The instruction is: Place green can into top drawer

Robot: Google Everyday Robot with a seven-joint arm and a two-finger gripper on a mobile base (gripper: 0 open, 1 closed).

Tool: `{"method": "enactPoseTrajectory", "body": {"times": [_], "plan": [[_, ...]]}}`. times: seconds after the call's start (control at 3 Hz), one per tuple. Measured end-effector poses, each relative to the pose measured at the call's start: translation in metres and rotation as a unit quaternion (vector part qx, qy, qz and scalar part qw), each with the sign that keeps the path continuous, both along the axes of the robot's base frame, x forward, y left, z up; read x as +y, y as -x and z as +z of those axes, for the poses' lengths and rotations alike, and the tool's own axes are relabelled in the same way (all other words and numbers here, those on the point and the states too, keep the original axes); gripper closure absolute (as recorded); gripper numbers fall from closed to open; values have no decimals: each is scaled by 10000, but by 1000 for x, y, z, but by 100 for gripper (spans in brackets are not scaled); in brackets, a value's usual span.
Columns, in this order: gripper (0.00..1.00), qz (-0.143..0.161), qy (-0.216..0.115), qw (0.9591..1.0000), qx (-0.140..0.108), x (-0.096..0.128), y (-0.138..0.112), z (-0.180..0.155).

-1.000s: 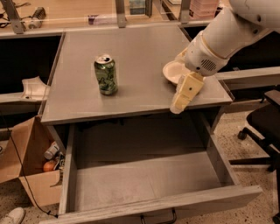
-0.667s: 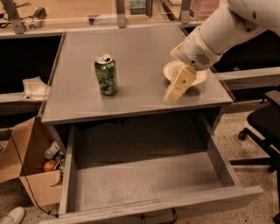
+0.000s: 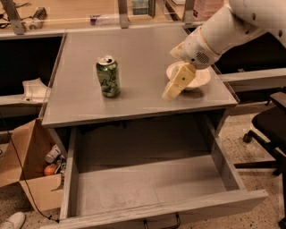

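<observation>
Camera view: approach step, can not yet grasped.
Pincer (image 3: 175,85) hangs over the desk (image 3: 143,49), just before the bowl (image 3: 199,78), empty; fully apart. Can (image 3: 108,77) stands upright well off to its side, long axis vertical, tab up. Next, it likely must cross over and grip it; drawer (image 3: 147,190) gapes below.

This looks like an office or lab workroom. A grey desk (image 3: 143,53) has its top drawer (image 3: 147,188) open. A black wheeled office chair (image 3: 270,127) stands at the right on a speckled floor (image 3: 263,185), a cardboard box (image 3: 35,190) of odds sits at the left, and wooden worktops (image 3: 67,11) run behind. The robot's gripper (image 3: 172,91) hangs over the desk's right side.
</observation>
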State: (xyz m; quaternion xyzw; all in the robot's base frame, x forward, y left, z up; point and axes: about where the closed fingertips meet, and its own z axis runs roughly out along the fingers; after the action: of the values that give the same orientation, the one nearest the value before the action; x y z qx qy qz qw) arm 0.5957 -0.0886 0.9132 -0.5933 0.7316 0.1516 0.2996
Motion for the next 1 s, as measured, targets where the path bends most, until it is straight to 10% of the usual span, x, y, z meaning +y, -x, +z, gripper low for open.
{"method": "enactPoseTrajectory", "body": {"times": [1.0], "plan": [[0,483,-710,9962,139,72,-39,-21]]}}
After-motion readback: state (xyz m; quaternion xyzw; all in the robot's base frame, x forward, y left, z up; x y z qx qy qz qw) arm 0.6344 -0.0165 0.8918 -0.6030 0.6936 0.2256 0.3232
